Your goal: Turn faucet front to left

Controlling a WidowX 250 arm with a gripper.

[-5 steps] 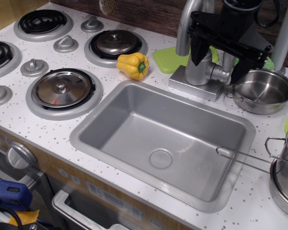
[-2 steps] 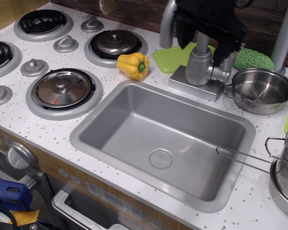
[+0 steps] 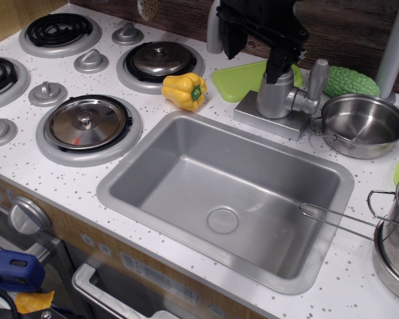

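The faucet [image 3: 276, 94] stands on its rectangular base plate [image 3: 272, 121] behind the sink [image 3: 226, 193]. Its thick silver-grey body is upright and its side lever handle [image 3: 316, 78] points up at the right. The spout tip [image 3: 215, 32] shows at the upper left, pointing left; the rest of the gooseneck is hidden behind my black gripper [image 3: 254, 61]. The gripper hangs over the top of the faucet with its fingers both to the right of the spout tip. It holds nothing.
A yellow toy pepper [image 3: 184, 90] lies left of the faucet, with a green board [image 3: 236, 80] behind it. A steel bowl [image 3: 363, 125] and a green bumpy vegetable [image 3: 350, 82] are at the right. Stove burners with lids [image 3: 88, 123] fill the left. A pot with a long handle [image 3: 346, 222] sits at the right edge.
My gripper has moved left across the top of the faucet, and the spout has swung left with it. The lever handle, hidden before, shows now.
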